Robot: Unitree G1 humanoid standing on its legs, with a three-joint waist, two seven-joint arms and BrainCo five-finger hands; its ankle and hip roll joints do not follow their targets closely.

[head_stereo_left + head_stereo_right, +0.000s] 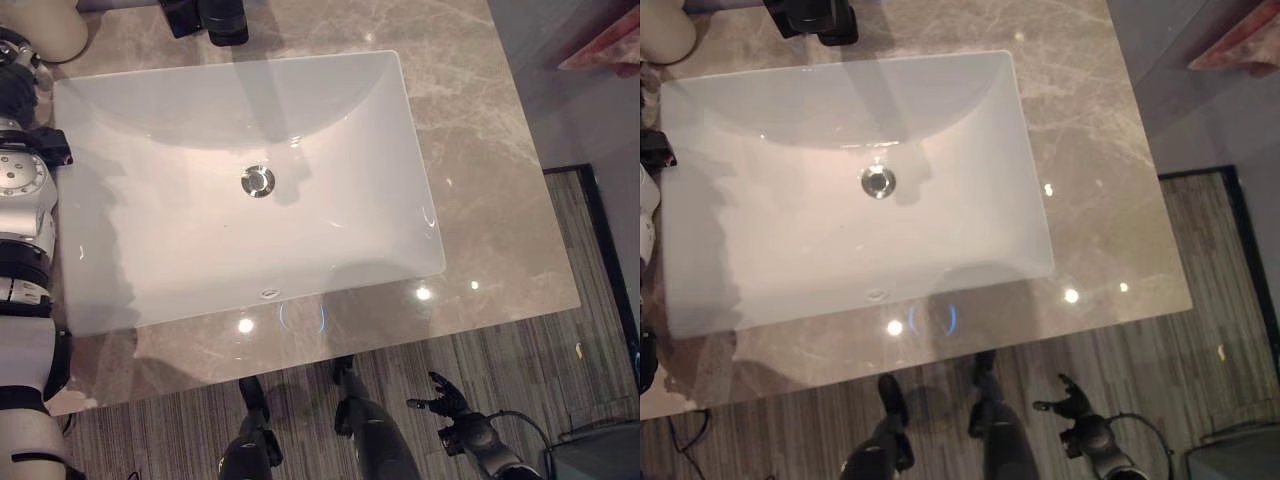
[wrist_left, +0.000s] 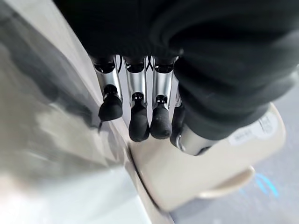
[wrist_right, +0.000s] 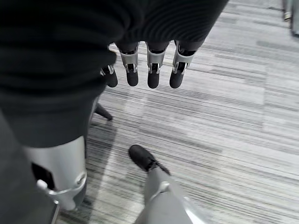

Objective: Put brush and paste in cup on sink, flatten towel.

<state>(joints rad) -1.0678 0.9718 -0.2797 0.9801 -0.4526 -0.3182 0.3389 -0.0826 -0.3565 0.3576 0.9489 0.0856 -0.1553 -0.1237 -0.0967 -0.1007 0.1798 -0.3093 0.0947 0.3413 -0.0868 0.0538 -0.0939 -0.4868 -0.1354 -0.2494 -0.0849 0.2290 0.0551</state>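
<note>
A cream cup [image 1: 45, 25] with a handle stands on the marble counter [image 1: 480, 150] at its back left corner, beside the white sink [image 1: 150, 180]. My left hand [image 2: 138, 121] hovers right at the cup [image 2: 210, 172], fingers curled nearly shut, dark tips against its side, nothing held. My right hand [image 1: 447, 400] hangs below the counter's front edge at the lower right, over the striped floor. Its fingers [image 3: 152, 70] are spread and empty.
A black object [image 1: 210, 18] stands at the back of the counter behind the sink. The chrome drain [image 1: 257, 181] sits mid-basin. A pink cloth [image 1: 605, 45] lies off the counter at the far right. A dark baseboard edges the floor right of the counter.
</note>
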